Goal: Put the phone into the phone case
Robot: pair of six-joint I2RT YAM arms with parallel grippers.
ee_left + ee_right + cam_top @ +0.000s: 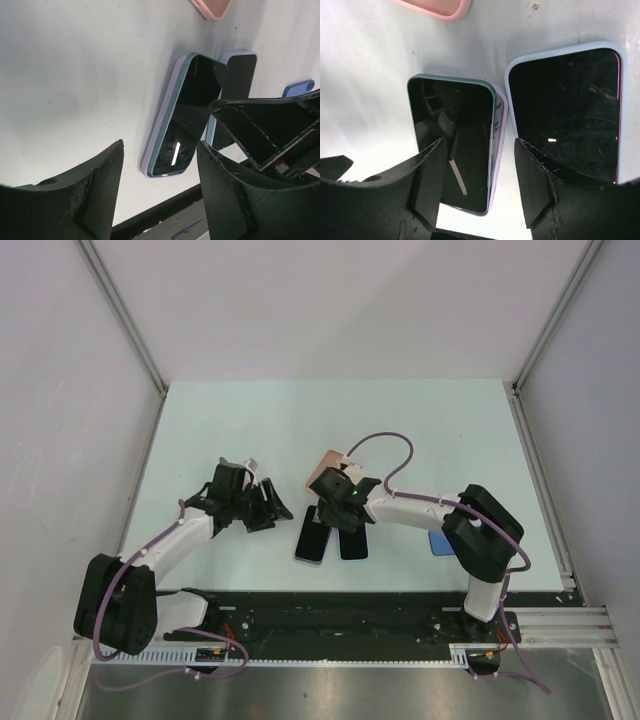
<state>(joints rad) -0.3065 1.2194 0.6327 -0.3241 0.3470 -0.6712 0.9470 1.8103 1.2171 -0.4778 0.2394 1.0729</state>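
Note:
A dark phone with a green edge lies tilted in a lilac phone case, its right side raised out of the case wall. In the top view this phone sits near the table's front middle. My right gripper hovers open just above its far half, one finger on each side of the phone's right edge, touching nothing. My left gripper stands open and empty to the left of the phone, apart from it. In the top view the left gripper and right gripper flank the phone.
A second phone in a light blue case lies right beside the first. A pink case lies behind them, and a small blue item sits under the right arm. The black base rail runs along the near edge.

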